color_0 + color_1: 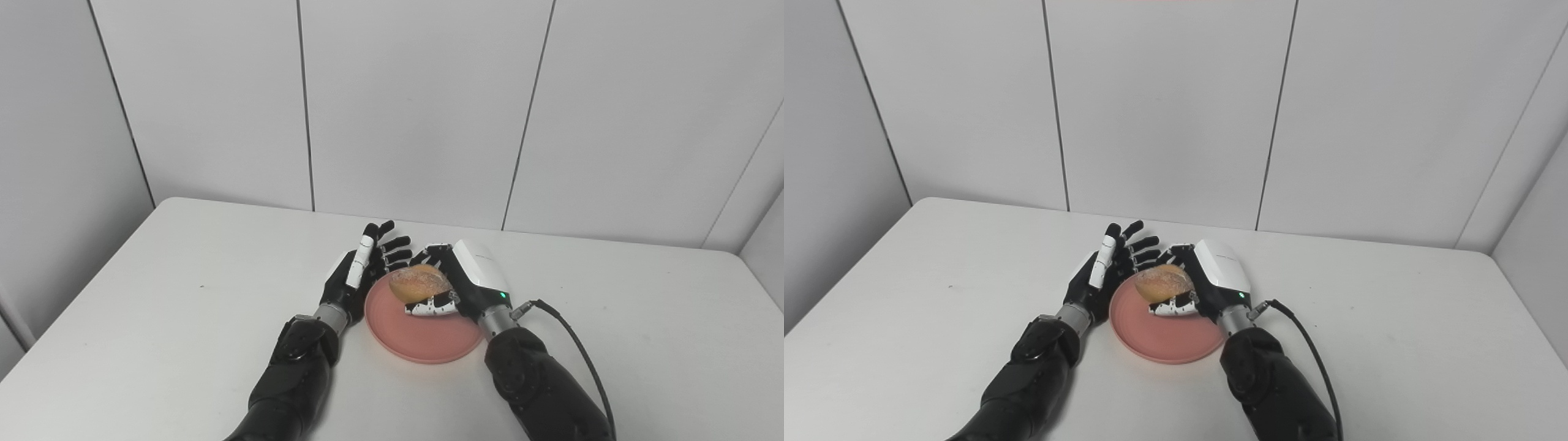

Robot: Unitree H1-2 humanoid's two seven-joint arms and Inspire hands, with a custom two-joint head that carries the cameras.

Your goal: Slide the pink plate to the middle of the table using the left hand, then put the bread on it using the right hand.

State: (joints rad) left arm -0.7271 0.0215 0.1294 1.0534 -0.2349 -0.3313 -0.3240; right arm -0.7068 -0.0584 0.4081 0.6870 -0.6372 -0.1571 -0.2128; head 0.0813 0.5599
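Note:
The pink plate (422, 334) lies flat near the middle of the white table (153, 294). A golden-brown bread roll (419, 282) is over the plate's far part, held by my right hand (459, 278), whose fingers and thumb wrap around it. Whether the roll rests on the plate or hangs just above it, I cannot tell. My left hand (361, 269) stands against the plate's left rim, fingers spread and extended, holding nothing. In the right eye view the roll (1164, 283) and plate (1160, 334) appear the same way.
A black cable (582, 355) runs from my right wrist along the table toward the near edge. Grey wall panels (404, 104) rise just behind the table's far edge.

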